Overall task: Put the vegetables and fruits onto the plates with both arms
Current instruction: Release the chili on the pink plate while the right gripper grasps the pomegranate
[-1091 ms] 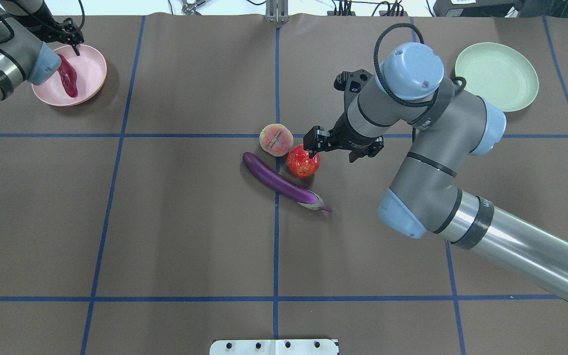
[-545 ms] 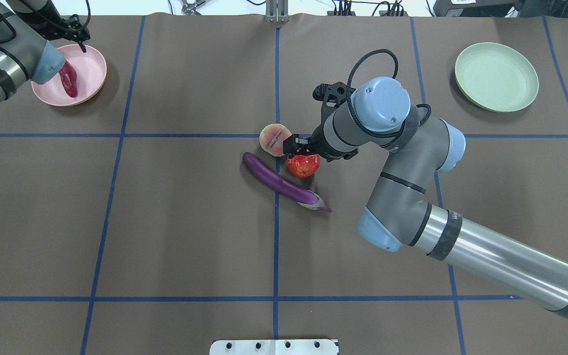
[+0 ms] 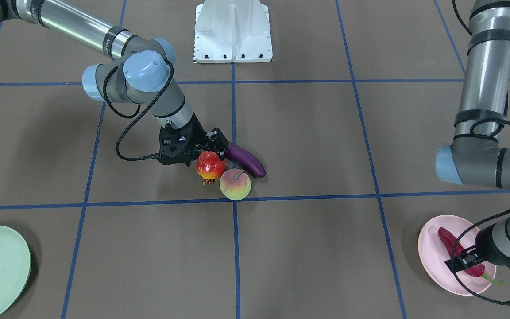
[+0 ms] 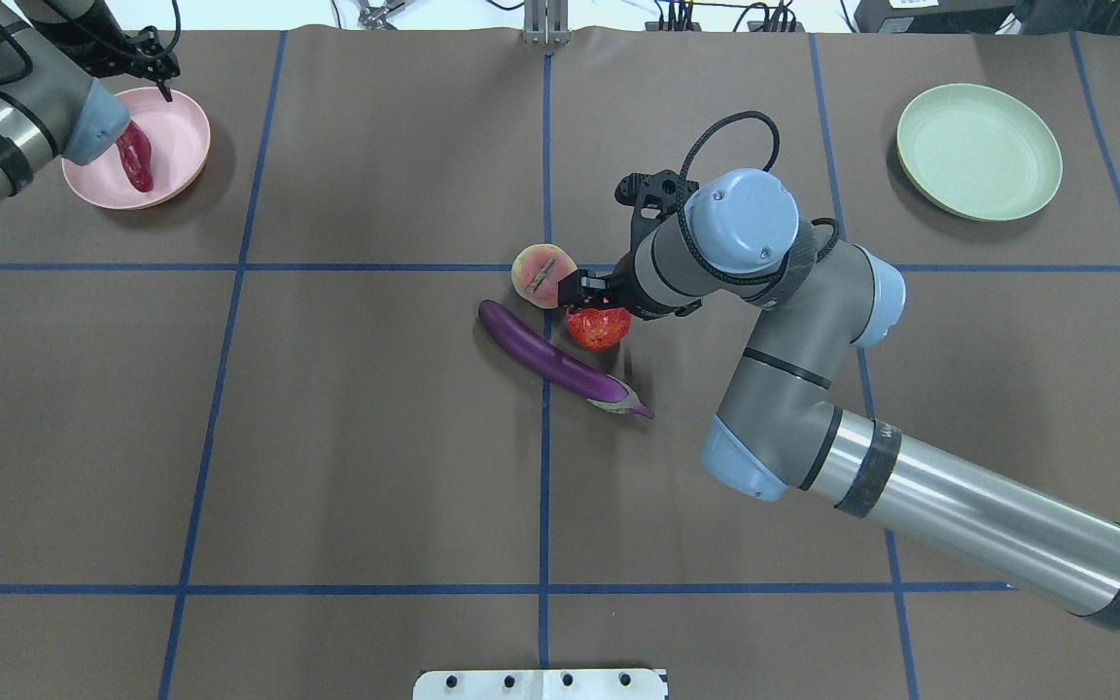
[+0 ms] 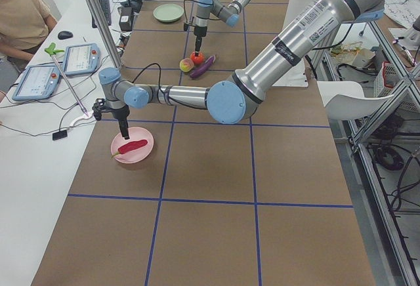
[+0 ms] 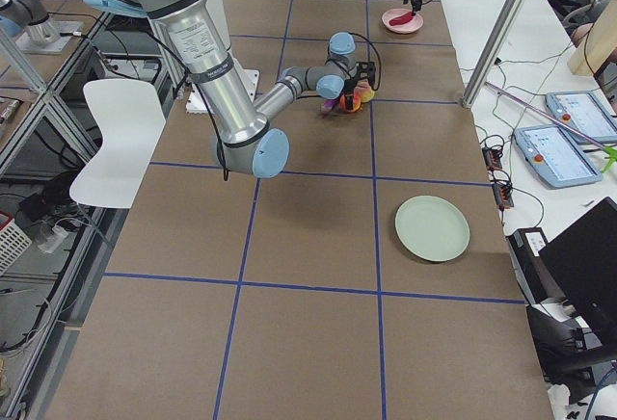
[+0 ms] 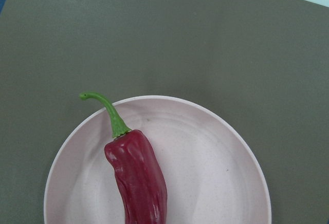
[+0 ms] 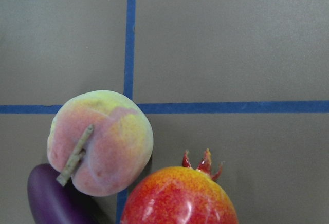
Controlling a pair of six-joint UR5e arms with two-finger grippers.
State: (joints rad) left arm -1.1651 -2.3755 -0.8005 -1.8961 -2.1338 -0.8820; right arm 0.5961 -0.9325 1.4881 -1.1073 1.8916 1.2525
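Right gripper [image 4: 594, 302] advanced (pomegranate [image 4: 601, 331] contact unclear).

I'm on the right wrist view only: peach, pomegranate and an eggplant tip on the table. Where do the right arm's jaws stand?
Observer: The right arm's jaws are down at the pomegranate, one on either side; it sits on the table.
Reviewer: Is anything plated?
Observer: Yes, the chili lies on the pink plate.
Reviewer: And the other plate?
Observer: The green plate is bare, at the table's far right corner in the overhead view.
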